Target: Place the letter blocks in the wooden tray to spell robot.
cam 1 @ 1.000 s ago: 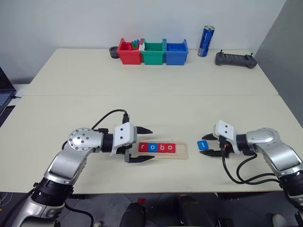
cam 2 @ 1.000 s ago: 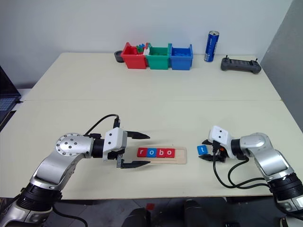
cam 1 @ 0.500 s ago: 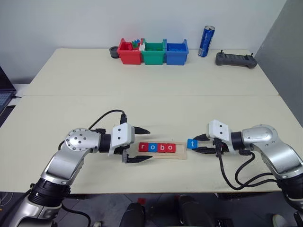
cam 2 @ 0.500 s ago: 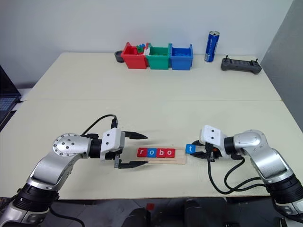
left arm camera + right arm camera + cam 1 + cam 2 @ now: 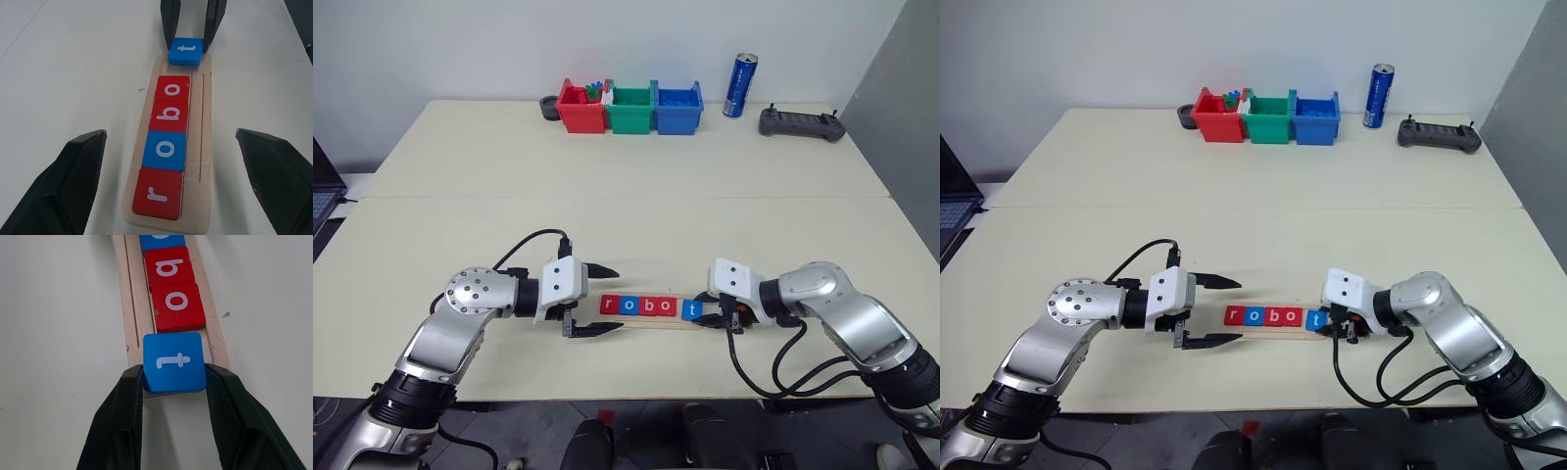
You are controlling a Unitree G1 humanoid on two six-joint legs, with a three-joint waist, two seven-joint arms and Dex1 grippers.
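The blue t tile is clamped between the right gripper fingers over the tray end, just past the o; the left gripper is spread wide beside the r

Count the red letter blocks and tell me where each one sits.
3, none apparently hidden. All lie in the wooden tray: the red r block at the end by the left gripper, then, past a blue o, the red b block and red o block.
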